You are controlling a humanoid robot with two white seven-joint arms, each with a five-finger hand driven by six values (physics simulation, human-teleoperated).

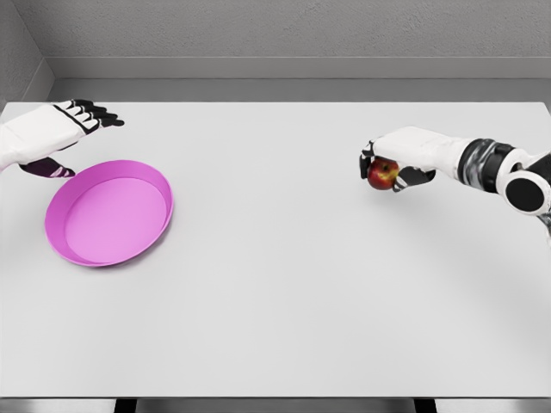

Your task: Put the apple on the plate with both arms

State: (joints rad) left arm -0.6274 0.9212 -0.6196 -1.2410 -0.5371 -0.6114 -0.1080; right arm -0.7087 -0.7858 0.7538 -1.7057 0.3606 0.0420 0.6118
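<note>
1. Head view is the only view we've got. Our right hand (389, 168) is out on the right side of the counter (284, 292), fingers curled around the apple (383, 173). The red-yellow skin peeks out below the palm, with dark fingertips on both sides of it.

2. We can't tell if the apple is resting on the counter or just clear of it. If the grip feels soft, we'd firm it up before travelling.

3. Our left hand (73, 129) is at the far left, fingers stretched out and relaxed, holding nothing. It sits just behind the back-left rim of the pink plate (164, 185), thumb hanging near the rim. Whether it touches the plate, we can't say.

4. The plate is well apart from the apple, way over on the left, so the step in hand looks like the carry. Our take: lift first, then sweep left at a steady height so the fruit doesn't drag.

5. The plate has a raised wall, so we'd come in over the near-right rim and lower into the flat middle instead of sliding over the edge.

6. The left hand could brace the plate's far rim so it doesn't scoot. Round fruit rolls, so we'd let go low and gently.
</note>
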